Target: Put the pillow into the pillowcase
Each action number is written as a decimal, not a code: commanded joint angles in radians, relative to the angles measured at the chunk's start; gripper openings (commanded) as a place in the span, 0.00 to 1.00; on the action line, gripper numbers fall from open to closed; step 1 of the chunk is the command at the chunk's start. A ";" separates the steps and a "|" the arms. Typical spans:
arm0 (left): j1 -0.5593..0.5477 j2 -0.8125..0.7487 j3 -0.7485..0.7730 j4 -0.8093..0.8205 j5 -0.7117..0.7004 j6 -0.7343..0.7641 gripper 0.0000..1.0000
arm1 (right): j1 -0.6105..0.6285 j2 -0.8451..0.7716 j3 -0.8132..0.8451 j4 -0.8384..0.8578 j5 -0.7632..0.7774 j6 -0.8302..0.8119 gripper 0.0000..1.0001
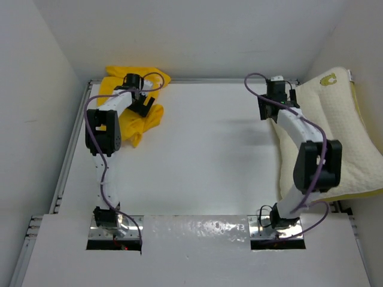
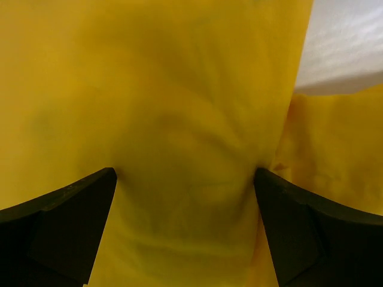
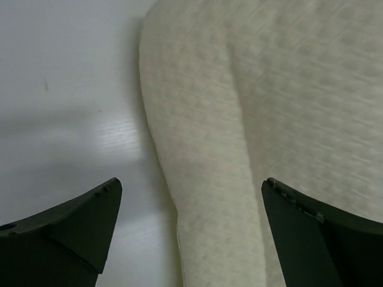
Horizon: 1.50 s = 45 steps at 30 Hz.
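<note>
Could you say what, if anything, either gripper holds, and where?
Nothing is held: the left gripper stands open over the pillowcase, the right gripper open over the pillow.

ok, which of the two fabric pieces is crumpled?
The yellow pillowcase, bunched far left under the left gripper; the cream pillow at right lies spread out.

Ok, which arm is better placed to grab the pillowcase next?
Left. The left gripper hangs open directly over the crumpled pillowcase at the far left, while the right gripper, also open, sits across the table at the edge of the pillow.
</note>
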 commanded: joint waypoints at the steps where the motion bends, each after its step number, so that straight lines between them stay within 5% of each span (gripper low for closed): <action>1: 0.001 0.049 0.014 -0.113 0.002 -0.034 1.00 | -0.006 0.141 0.083 -0.148 0.110 -0.049 0.99; 2: 0.004 0.065 0.001 -0.109 0.000 -0.044 1.00 | -0.006 0.225 0.126 -0.188 0.160 -0.051 0.99; 5: 0.026 0.068 -0.031 -0.101 0.011 -0.078 0.78 | -0.008 0.356 0.171 -0.220 0.243 -0.051 0.99; 8: 0.058 0.013 -0.077 -0.103 0.063 -0.077 0.04 | -0.008 0.433 0.203 -0.251 0.276 -0.045 0.92; 15: 0.165 -0.317 -0.286 0.031 0.165 -0.031 0.00 | -0.015 0.481 0.189 -0.197 0.386 -0.098 0.45; 16: 0.173 -0.346 -0.300 0.031 0.169 -0.023 0.00 | -0.017 0.476 0.176 -0.181 0.388 -0.105 0.11; 17: 0.188 -0.393 -0.302 0.025 0.177 -0.006 0.00 | -0.017 0.467 0.166 -0.167 0.385 -0.112 0.00; 22: 0.236 -0.507 -0.297 0.008 0.304 0.040 0.00 | 0.098 0.366 0.180 -0.233 0.099 -0.140 0.00; 24: 0.238 -0.521 -0.271 -0.009 0.353 0.057 0.00 | 0.263 0.320 0.175 -0.251 -0.013 -0.189 0.00; 27: 0.238 -0.521 -0.097 -0.091 0.457 0.060 0.00 | 0.466 0.214 0.171 -0.309 -0.457 -0.229 0.00; 31: 0.236 -0.491 0.212 -0.300 0.652 0.127 0.00 | 0.479 0.144 0.078 -0.308 -0.616 -0.160 0.01; 35: 0.230 -0.480 0.508 -0.550 0.950 0.271 0.00 | 0.460 0.113 0.020 -0.340 -0.497 -0.192 0.93; 36: 0.230 -0.493 0.524 -0.575 0.999 0.323 0.00 | 0.442 0.102 0.039 -0.346 -0.496 -0.177 0.99; 40: 0.219 -0.513 0.548 -0.696 1.149 0.382 0.00 | 0.411 -0.026 0.109 -0.270 -0.581 -0.139 0.99; 43: 0.189 -0.532 0.544 -0.730 1.197 0.396 0.00 | 0.404 -0.200 0.067 -0.009 -0.732 -0.059 0.99; 44: 0.169 -0.539 0.530 -0.728 1.208 0.379 0.00 | 0.404 -0.253 0.045 0.111 -0.796 -0.045 0.95; 45: 0.160 -0.544 0.519 -0.722 1.208 0.367 0.00 | 0.405 -0.263 0.047 0.150 -0.831 -0.017 0.71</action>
